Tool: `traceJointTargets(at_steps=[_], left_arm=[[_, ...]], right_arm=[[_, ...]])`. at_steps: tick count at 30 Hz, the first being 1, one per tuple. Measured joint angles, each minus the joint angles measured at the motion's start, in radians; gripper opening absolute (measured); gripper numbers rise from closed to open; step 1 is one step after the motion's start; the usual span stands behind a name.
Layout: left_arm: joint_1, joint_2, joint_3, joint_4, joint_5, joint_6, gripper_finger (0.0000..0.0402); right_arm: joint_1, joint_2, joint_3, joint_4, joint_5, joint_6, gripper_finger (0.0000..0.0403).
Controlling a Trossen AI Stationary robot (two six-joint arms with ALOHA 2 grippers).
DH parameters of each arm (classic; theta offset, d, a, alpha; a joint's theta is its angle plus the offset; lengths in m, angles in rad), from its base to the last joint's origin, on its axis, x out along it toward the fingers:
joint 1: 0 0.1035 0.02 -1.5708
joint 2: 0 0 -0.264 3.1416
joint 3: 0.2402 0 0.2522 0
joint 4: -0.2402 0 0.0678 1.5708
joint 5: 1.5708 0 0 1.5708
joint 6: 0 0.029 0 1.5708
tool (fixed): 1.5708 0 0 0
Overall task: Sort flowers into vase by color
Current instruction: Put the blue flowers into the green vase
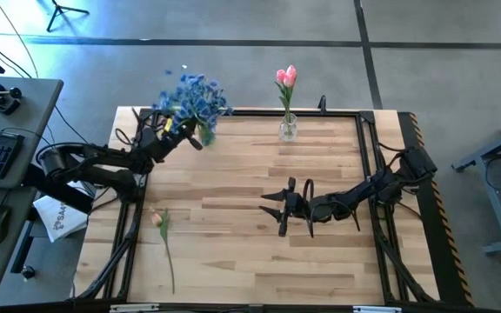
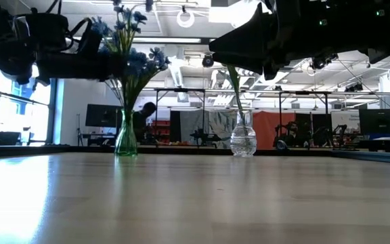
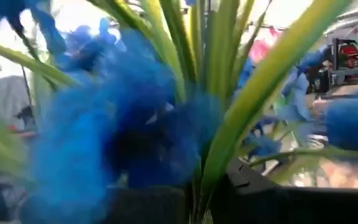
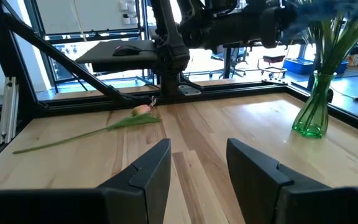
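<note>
Green vase (image 1: 205, 132) stands at the table's (image 1: 250, 261) far edge on the left arm's side, holding a bunch of blue flowers (image 1: 194, 98). It's the landmark here. Left gripper (image 1: 175, 127) is right at the blue bunch, just above the green vase; its wrist view is filled with blue blossoms and green stems (image 3: 229, 118), pressed close. Whether its fingers are clamped on a stem or just together, cannot tell from the pictures.

Clear vase (image 1: 288, 129) stands along the same far edge, well apart from the green vase, toward the right arm's side, with two pink tulips (image 1: 286, 77) upright in it.

One more pink flower (image 1: 163, 239) lies flat on the table, nearer the front than the green vase, on the left arm's side, bud (image 4: 142, 109) toward the far edge, stem running toward the front edge.

Right gripper (image 1: 297, 209) hovers over the table's middle, well apart from the green vase, fingers (image 4: 148, 171) apart, nothing between them.
</note>
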Motion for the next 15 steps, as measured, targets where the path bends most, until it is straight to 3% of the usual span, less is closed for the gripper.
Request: traceJointTargets(at_steps=[15], left_arm=[[0.0, 0.0, -0.001, -0.142, -0.032, -0.089, 0.0024]], right_arm=[[0.0, 0.0, 0.0, 0.0, 0.0, 0.0, 0.0151]])
